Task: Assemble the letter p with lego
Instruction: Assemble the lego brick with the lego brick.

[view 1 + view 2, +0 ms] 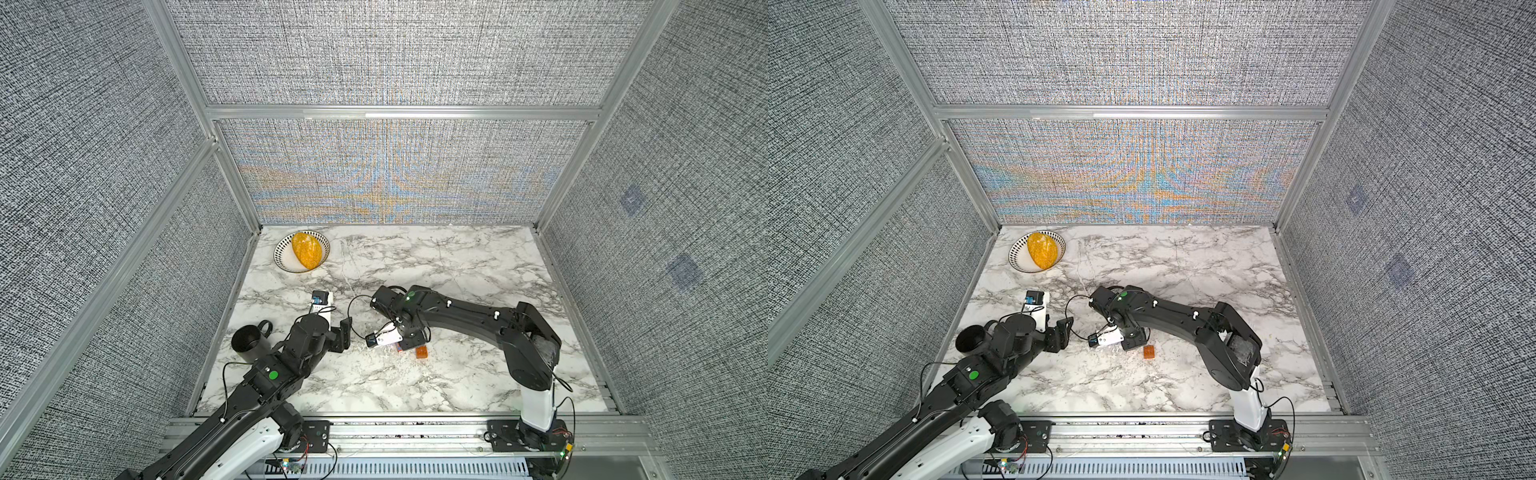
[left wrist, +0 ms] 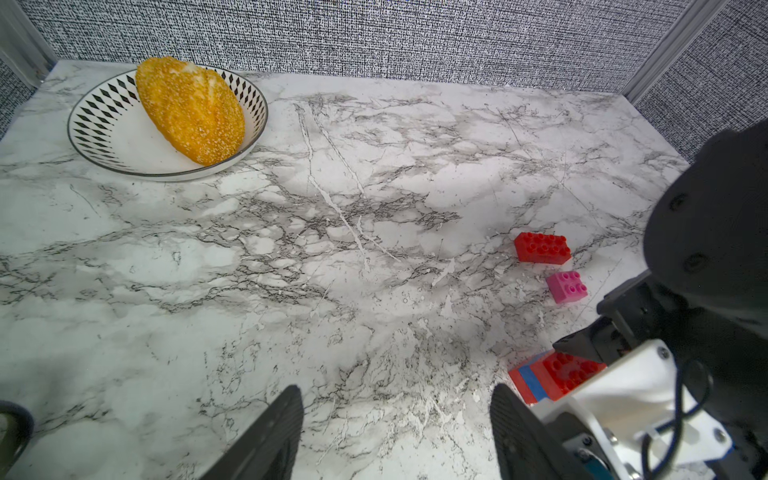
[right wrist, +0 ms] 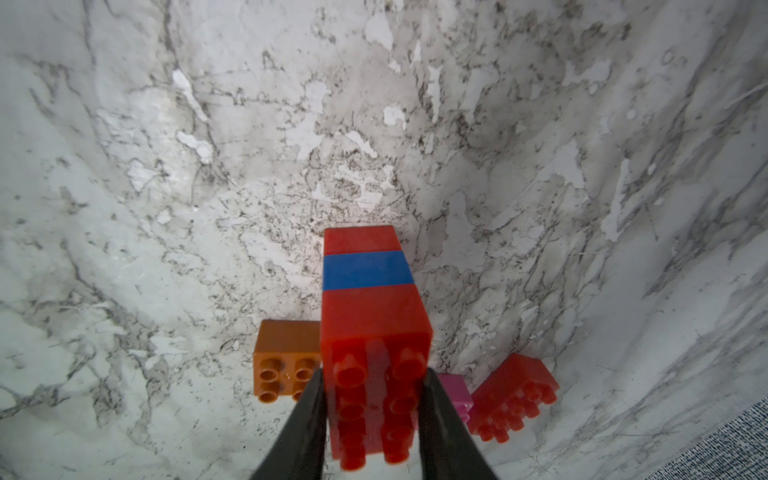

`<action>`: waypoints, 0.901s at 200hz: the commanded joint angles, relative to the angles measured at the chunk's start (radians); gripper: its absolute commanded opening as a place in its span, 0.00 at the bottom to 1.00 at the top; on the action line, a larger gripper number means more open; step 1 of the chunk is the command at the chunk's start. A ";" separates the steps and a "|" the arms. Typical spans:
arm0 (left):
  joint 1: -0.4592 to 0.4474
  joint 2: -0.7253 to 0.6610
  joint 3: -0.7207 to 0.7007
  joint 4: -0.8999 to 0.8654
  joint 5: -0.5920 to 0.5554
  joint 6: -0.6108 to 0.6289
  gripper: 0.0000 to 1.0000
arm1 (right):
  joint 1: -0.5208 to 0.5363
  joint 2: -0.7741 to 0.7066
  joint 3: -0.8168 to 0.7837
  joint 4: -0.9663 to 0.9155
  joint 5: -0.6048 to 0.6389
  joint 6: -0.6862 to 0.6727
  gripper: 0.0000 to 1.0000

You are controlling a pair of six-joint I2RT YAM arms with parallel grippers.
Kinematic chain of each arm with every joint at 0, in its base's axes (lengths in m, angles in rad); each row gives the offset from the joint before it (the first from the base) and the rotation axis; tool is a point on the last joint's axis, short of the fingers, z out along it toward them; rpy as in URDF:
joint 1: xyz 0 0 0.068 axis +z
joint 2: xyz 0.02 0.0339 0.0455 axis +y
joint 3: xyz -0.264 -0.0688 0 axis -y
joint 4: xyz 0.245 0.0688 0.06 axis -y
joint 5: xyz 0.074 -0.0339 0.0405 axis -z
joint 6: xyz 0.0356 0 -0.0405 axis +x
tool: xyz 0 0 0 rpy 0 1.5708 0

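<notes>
P is partly built: brick stack (image 3: pixel 370 316) has a small red brick at the far end, then the blue brick (image 3: pixel 366 270), then a long red brick on top. The long brick's studs face the wrist cam and it overhangs the two below on one side. The three colours sit flush with no visible gaps.

Location: front-middle of the marble table (image 3: pixel 187 166), under the right arm's wrist. In both top views the arm hides nearly all of it. Can't tell whether the bottom end rests on the table or hangs just above it.

Loose pieces:
- orange brick (image 3: pixel 282 353) is studs up, just beside the stack on one side. It's also visible in a top view (image 1: pixel 421 353).
- pink brick (image 3: pixel 455 392) and loose red brick (image 3: pixel 513 395) are on the other side, near each other but apart, both studs up. Left wrist view confirms.

Right gripper (image 3: pixel 372 376): fingers clamped on the two long side faces of the top red brick, pads pressed flat against it. Only the stack is in its grip.

Left gripper (image 2: pixel 395 388): fingers spread wide with only bare table between them, so it holds nothing. One of its fingers is near the stack, not touching.

Off to the back-left corner, well apart: patterned bowl (image 2: pixel 95 124) with a bread roll (image 2: pixel 189 110) in it.
</notes>
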 commanded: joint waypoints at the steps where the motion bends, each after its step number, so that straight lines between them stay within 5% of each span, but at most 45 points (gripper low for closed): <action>1: -0.001 -0.012 0.006 0.014 0.010 0.010 0.73 | 0.001 -0.014 -0.004 0.017 -0.001 0.027 0.18; 58: -0.002 -0.024 0.004 0.013 0.014 0.011 0.73 | 0.001 -0.037 -0.007 0.037 0.008 0.042 0.39; 114: -0.001 -0.020 0.001 0.017 0.017 0.009 0.73 | -0.001 0.000 -0.002 -0.003 -0.013 0.052 0.37; 180: -0.001 -0.027 0.001 0.014 0.012 0.014 0.73 | -0.017 0.067 0.058 -0.053 -0.046 0.230 0.32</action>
